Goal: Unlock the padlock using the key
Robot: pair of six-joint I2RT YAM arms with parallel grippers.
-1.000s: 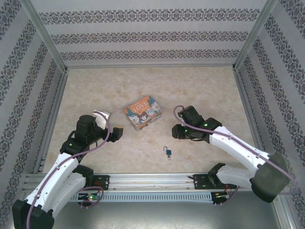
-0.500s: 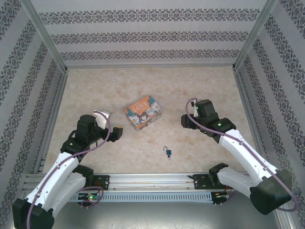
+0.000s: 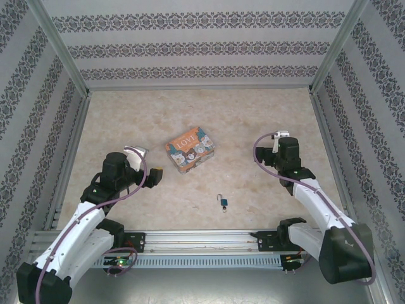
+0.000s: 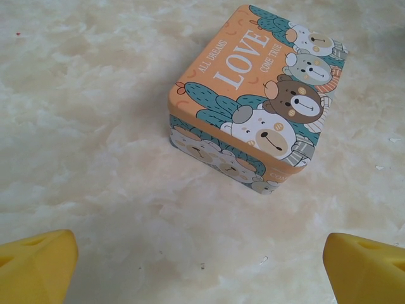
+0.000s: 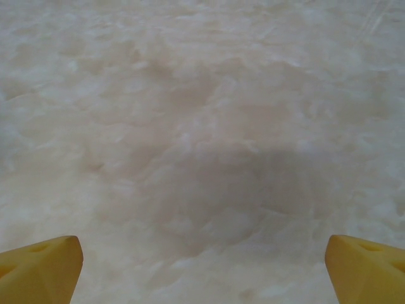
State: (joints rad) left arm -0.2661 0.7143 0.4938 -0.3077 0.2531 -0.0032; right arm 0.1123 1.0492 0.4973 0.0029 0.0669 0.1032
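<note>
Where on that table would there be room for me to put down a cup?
The wide strip of table between the tin box and the back wall is bare, as is the stretch from the box to the right claw. The front is tighter: the padlock lies there, and the left claw sits close to the box.
</note>
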